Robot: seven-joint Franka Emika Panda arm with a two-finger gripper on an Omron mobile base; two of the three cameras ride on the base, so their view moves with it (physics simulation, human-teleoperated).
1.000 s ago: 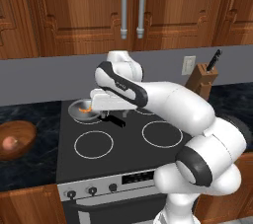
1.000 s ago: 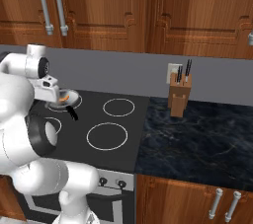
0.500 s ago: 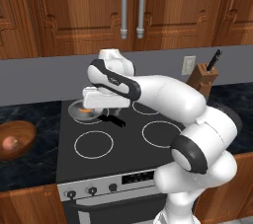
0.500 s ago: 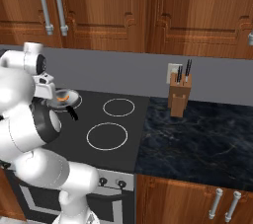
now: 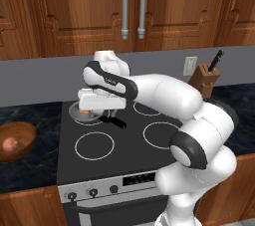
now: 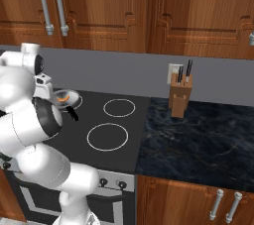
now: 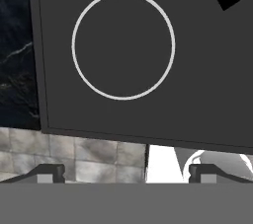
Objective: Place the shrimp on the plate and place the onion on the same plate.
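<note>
The orange shrimp [image 5: 84,112] lies in a grey frying pan [image 5: 74,112] on the stove's back-left burner; it also shows as the shrimp [image 6: 62,98] in the right base view. My hand [image 5: 102,101] hovers high in front of the pan, above the front-left burner. My gripper [image 7: 127,173] is open, fingertips [image 7: 50,172] wide apart with nothing between them. It looks down on a front burner ring [image 7: 123,45]. The pinkish-brown onion [image 5: 9,144] sits in a wooden bowl [image 5: 22,133] on the left counter. The white plate is out of view.
A wooden knife block [image 6: 179,96] stands on the dark counter [image 6: 198,135] right of the stove, near the wall. The black stove top [image 5: 129,145] has several burner rings. Wooden cabinets [image 5: 132,6] hang above the back wall.
The arm's upper links have swung a little to the left and the hand has turned in front of the pan. The shrimp stays in the pan and the onion in the bowl.
</note>
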